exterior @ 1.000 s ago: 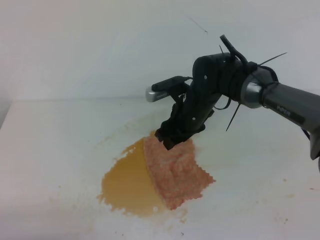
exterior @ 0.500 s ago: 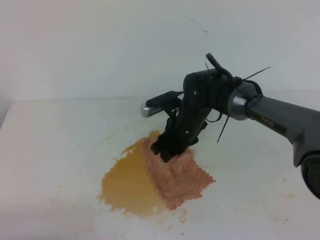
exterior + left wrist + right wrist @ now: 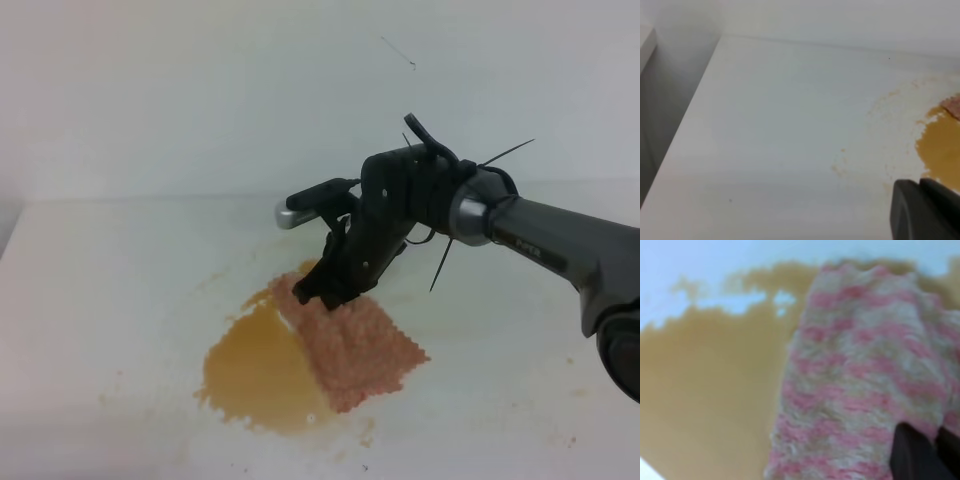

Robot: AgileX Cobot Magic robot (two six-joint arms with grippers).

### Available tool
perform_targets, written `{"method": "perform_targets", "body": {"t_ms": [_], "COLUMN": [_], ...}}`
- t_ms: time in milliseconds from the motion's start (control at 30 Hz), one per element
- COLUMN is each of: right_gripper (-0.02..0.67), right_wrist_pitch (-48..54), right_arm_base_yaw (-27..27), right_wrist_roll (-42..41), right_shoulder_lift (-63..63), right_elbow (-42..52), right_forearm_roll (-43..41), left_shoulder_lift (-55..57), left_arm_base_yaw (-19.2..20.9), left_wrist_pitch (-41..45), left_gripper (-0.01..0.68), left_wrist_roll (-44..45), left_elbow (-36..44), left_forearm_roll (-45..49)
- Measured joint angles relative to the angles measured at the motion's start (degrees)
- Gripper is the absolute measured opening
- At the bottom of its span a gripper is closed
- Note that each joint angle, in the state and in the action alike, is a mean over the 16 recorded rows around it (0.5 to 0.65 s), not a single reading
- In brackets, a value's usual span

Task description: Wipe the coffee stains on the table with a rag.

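Note:
The coffee stains (image 3: 255,375) form a yellowish-brown puddle on the white table (image 3: 120,280), with pale smears and specks around it. The orange-pink rag (image 3: 355,345) lies flat over the puddle's right half. My right gripper (image 3: 318,293) points down at the rag's far corner, its fingers closed together on the cloth. In the right wrist view the rag (image 3: 865,365) fills the right side, the puddle (image 3: 705,390) the left, and the dark fingertips (image 3: 912,455) meet at the bottom right. The left gripper (image 3: 922,210) hovers shut and empty left of the puddle (image 3: 940,150).
A white wall rises behind the table's back edge (image 3: 150,198). The table's left edge (image 3: 685,125) drops off beside a grey gap. Faint brown specks (image 3: 560,400) dot the surface at the right.
My right gripper slid left and down onto the rag's far corner and its fingers closed. The rag's far corner has moved a little left, and the puddle stays where it was.

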Motion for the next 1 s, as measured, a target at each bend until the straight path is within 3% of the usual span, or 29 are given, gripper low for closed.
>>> {"method": "perform_targets", "body": {"t_ms": [533, 1000], "right_gripper": [0.022, 0.022], "right_wrist_pitch": [-2.52, -2.49], "right_arm_base_yaw": [-3.84, 1.60], "right_wrist_roll": [-1.35, -5.69], "right_shoulder_lift": [1.16, 4.28], "right_elbow": [-1.99, -3.27], "right_forearm_roll": [1.23, 7.87], "left_shoulder_lift": [0.00, 0.00], "left_arm_base_yaw": [0.00, 0.00], "left_wrist_pitch": [0.00, 0.00], "left_gripper": [-0.003, -0.003], "left_wrist_roll": [0.00, 0.00], "left_elbow": [1.69, 1.98], "left_forearm_roll": [0.01, 0.01]}}
